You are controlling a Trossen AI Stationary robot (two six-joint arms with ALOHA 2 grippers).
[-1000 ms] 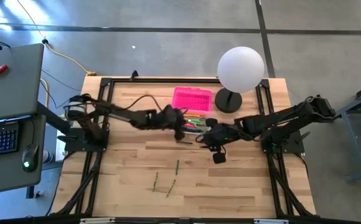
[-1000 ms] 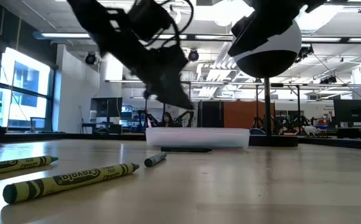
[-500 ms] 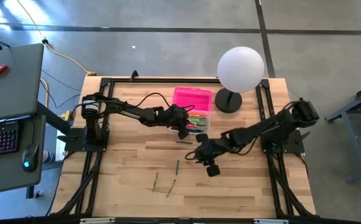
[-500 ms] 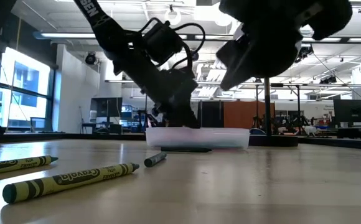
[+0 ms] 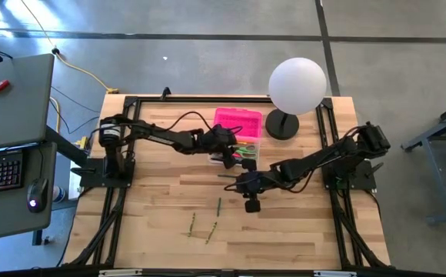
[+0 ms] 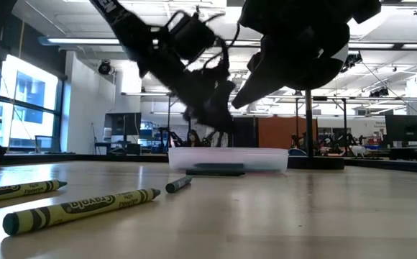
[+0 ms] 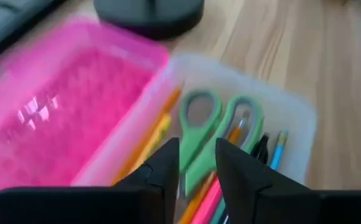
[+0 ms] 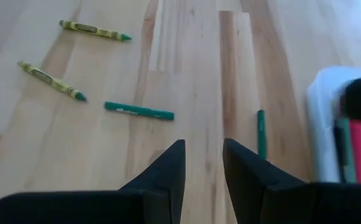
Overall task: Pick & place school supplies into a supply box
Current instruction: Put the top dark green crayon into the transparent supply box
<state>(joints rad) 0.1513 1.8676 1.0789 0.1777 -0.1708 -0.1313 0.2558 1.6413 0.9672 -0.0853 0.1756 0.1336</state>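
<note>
Right gripper (image 5: 238,181): had swung to the table's centre, narrowly parted, empty, above a dark green marker (image 8: 261,134).
Left gripper (image 7: 196,163): narrowly parted, empty, over the clear pink-lidded supply box (image 5: 246,149) at 12 o'clock.
Outlook: marker pickup likely next.

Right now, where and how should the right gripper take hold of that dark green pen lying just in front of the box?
Probably at the middle of the dark green pen, coming straight down from above. It lies flat on the table, so the right gripper should set its fingers across the thin shaft, clear of the supply box wall.
</note>
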